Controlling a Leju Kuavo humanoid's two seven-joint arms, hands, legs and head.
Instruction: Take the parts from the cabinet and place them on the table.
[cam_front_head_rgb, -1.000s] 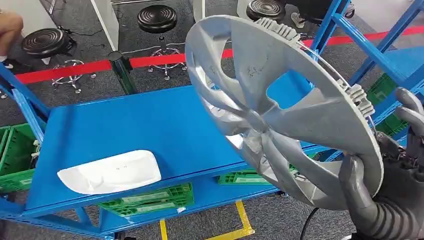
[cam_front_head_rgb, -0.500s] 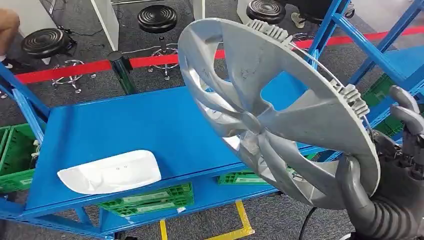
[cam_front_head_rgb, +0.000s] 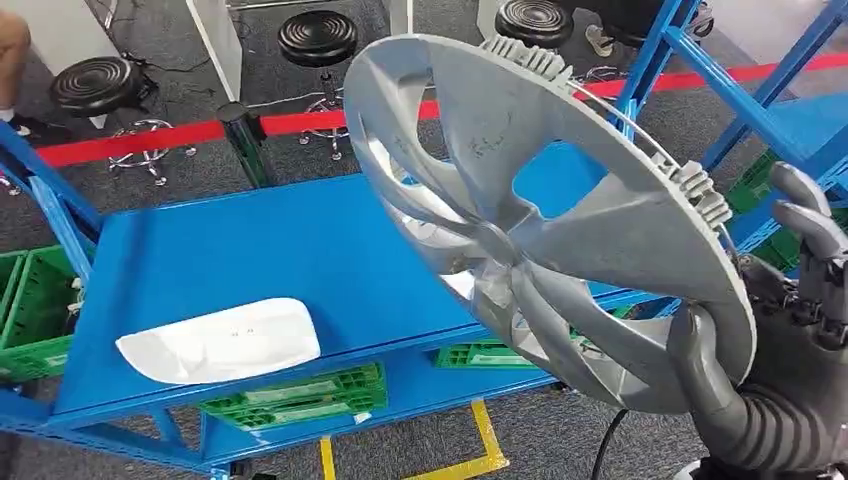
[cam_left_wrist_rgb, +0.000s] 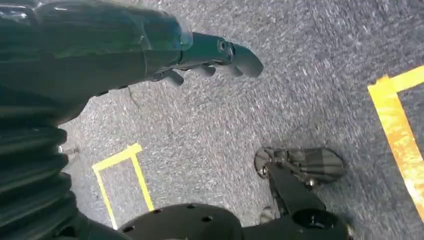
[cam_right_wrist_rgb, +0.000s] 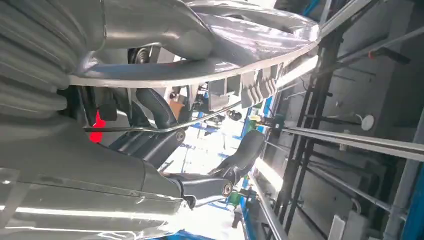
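Observation:
A large silver wheel cover (cam_front_head_rgb: 540, 215) hangs tilted in the air over the right end of the blue table (cam_front_head_rgb: 250, 250). My right hand (cam_front_head_rgb: 770, 350) grips its lower right rim, thumb on the front face and dark fingers behind; in the right wrist view the rim (cam_right_wrist_rgb: 200, 75) passes between the thumb and the fingers (cam_right_wrist_rgb: 165, 140). A white curved part (cam_front_head_rgb: 220, 342) lies on the table near its front left edge. My left hand (cam_left_wrist_rgb: 165, 50) hangs above the grey carpet with its fingers stretched out and nothing in them.
Green crates (cam_front_head_rgb: 300, 395) sit on the lower shelf under the table. A blue rack frame (cam_front_head_rgb: 740, 100) stands at the right. Black stools (cam_front_head_rgb: 316, 38) and a red barrier belt (cam_front_head_rgb: 130, 140) lie behind the table. Yellow tape (cam_front_head_rgb: 480, 440) marks the floor in front.
The wheel cover has shifted a little to the left and further over the table, with my right hand still holding its rim. The white part has stayed put.

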